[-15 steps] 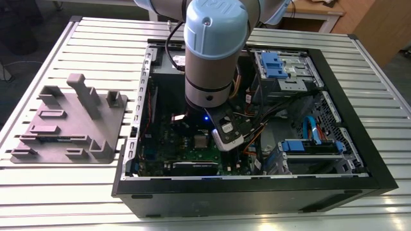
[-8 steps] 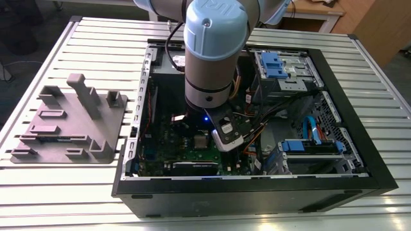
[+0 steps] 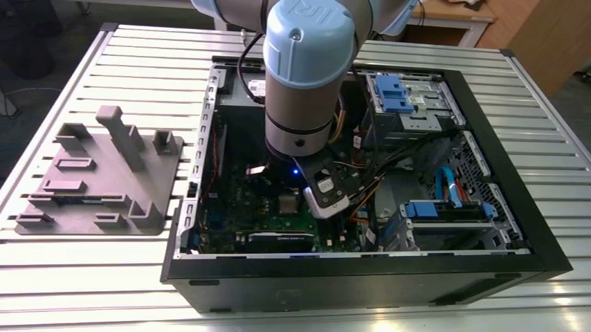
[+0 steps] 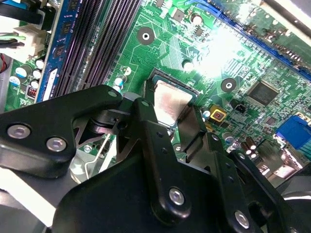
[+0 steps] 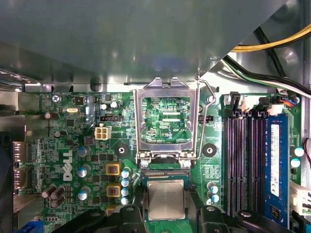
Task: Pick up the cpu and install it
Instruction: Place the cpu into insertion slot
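The cpu [image 5: 166, 199], a small square chip with a silvery-beige top, sits between my two black fingers at the socket's black seat on the green motherboard [image 5: 63, 145]. My gripper [image 5: 166, 195] is shut on the cpu, one finger against each of two opposite edges. In the second wrist view the cpu [image 4: 170, 101] shows between the fingertips [image 4: 146, 114], low over the board. The silver socket frame [image 5: 167, 85] stands flipped open just beyond the chip, its lever [image 5: 206, 104] swung out beside it. In the exterior view my arm [image 3: 300, 83] reaches down into the open computer case [image 3: 517, 207].
Black memory slots [image 5: 240, 160] and a blue memory stick [image 5: 276, 170] run beside the socket. Cables [image 5: 262, 77] and the case's metal wall [image 5: 121, 43] lie close past the frame. A grey plastic tray [image 3: 102, 180] rests on the slatted table at the exterior view's left.
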`<state>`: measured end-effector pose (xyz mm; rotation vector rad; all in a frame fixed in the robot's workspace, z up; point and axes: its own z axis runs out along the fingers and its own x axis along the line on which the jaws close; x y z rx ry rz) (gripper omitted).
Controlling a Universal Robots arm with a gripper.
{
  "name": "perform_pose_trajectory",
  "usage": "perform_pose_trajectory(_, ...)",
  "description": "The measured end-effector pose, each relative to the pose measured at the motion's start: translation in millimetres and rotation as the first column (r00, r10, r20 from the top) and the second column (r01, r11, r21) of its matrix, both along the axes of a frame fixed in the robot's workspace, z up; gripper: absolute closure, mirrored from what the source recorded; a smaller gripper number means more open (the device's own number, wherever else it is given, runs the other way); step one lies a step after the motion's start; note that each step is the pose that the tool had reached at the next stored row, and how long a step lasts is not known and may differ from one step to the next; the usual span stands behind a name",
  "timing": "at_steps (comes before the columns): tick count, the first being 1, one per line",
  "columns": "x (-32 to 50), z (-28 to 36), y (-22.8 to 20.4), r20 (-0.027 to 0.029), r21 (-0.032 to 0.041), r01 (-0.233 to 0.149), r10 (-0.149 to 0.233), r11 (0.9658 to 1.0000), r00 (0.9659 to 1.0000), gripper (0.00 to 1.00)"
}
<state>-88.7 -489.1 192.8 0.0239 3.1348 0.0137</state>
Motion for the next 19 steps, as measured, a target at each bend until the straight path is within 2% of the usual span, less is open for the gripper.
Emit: perform_pose_trajectory(19, -0.1, -5.0, 0.7, -0.0001, -0.0002, 0.001, -0.001, 1.0, 1.0, 0.56)
